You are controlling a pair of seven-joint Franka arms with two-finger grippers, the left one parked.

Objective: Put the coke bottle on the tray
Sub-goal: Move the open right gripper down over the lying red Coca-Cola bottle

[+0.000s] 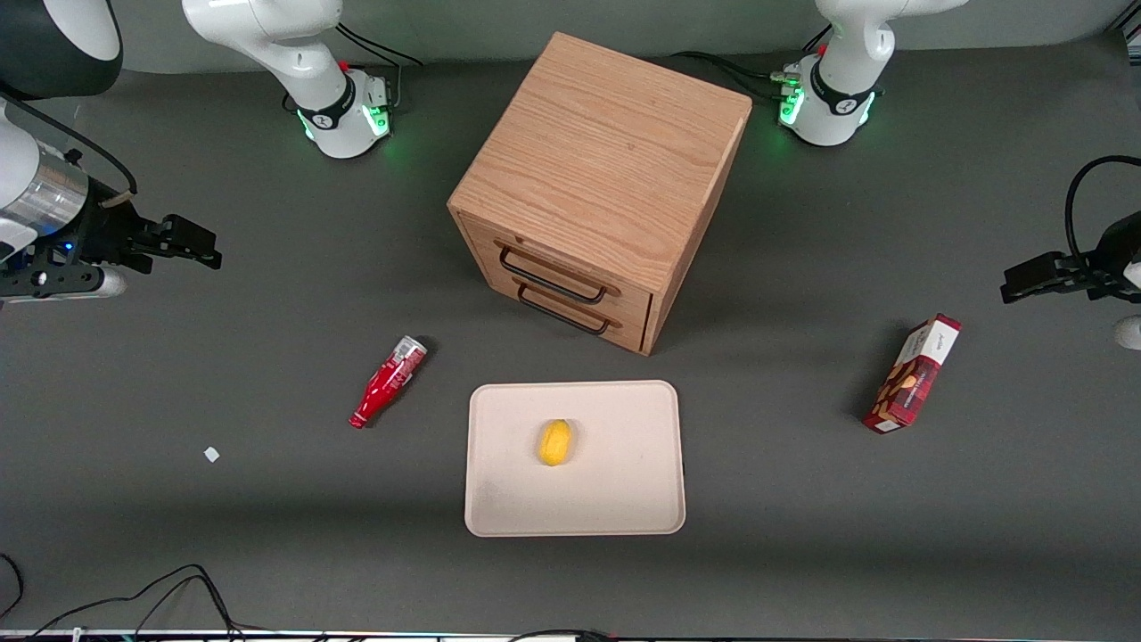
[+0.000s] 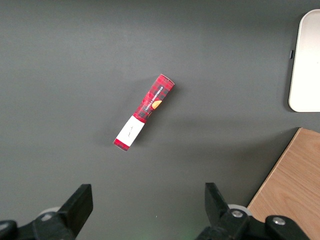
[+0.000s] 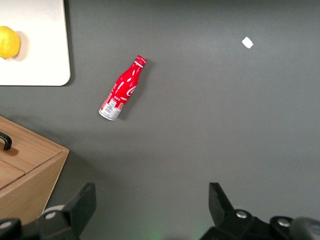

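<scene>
The coke bottle (image 1: 389,382) lies on its side on the dark table, beside the tray on the working arm's side, with its red cap pointing toward the front camera. It also shows in the right wrist view (image 3: 123,89). The beige tray (image 1: 499,499) lies flat in front of the cabinet's drawers, with a yellow lemon (image 1: 554,442) on it. The tray's corner (image 3: 45,50) shows in the right wrist view. My gripper (image 1: 201,245) hangs open and empty above the table at the working arm's end, apart from the bottle. Its fingers stand wide apart in the wrist view (image 3: 151,195).
A wooden drawer cabinet (image 1: 606,160) stands mid-table, farther from the camera than the tray. A red snack box (image 1: 913,374) lies toward the parked arm's end. A small white scrap (image 1: 211,454) lies on the table nearer the camera than the bottle.
</scene>
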